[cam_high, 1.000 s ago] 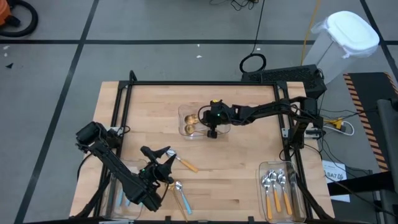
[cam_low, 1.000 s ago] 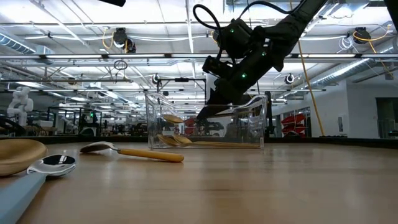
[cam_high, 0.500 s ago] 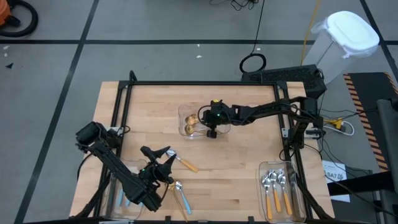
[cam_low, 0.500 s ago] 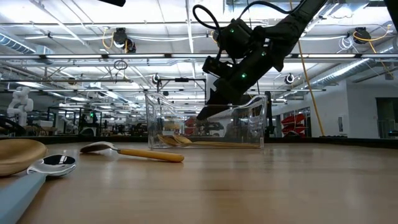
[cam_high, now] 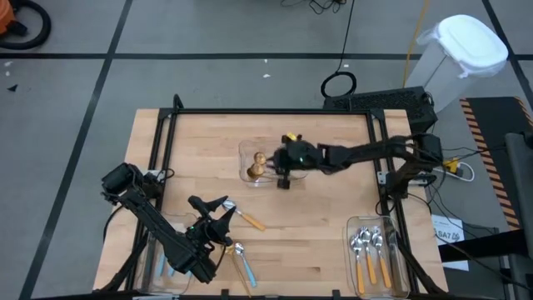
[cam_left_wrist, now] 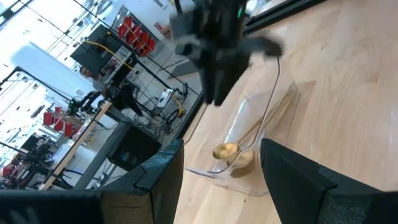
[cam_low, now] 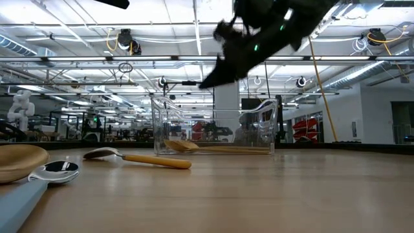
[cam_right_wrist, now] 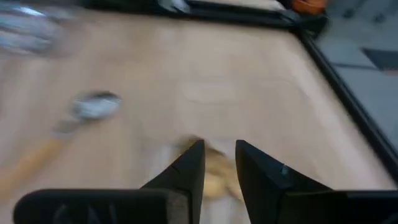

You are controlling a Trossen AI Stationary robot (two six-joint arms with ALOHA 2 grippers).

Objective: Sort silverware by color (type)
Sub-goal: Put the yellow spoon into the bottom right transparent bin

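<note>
Left of the clear, thin-walled plastic tray at mid-table [cam_high: 244,150], near the table's front corner, a second clear tray [cam_high: 152,250] holds light-blue-handled spoons. The left gripper [cam_high: 223,215] waits between that corner and the middle tray, its jaws spread wide and empty. Just beside it lies a loose spoon with a polished silver bowl and a slim matte orange handle [cam_high: 249,221]. Farther from the middle tray is one silver-bowled spoon with a light-blue handle [cam_high: 244,267]. Inside the middle tray rest the glossy all-gold spoons [cam_left_wrist: 233,152], bowls together at one end and thin stems running lengthwise. The right gripper [cam_high: 284,177] hangs above that tray's right end, clear of its rim in the low view, jaws a narrow gap apart with nothing between them. The gold drop looks done, so the job now is a clean exit: rise straight before swinging away, because the light tray would slide or tip if a finger caught its wall. The orange spoon seems the likely next pick, and its handle offers a better grip than the slick, rounded bowl. Far right of the middle tray, a third clear tray [cam_high: 351,250] holds orange-handled spoons [cam_high: 372,258] side by side.
</note>
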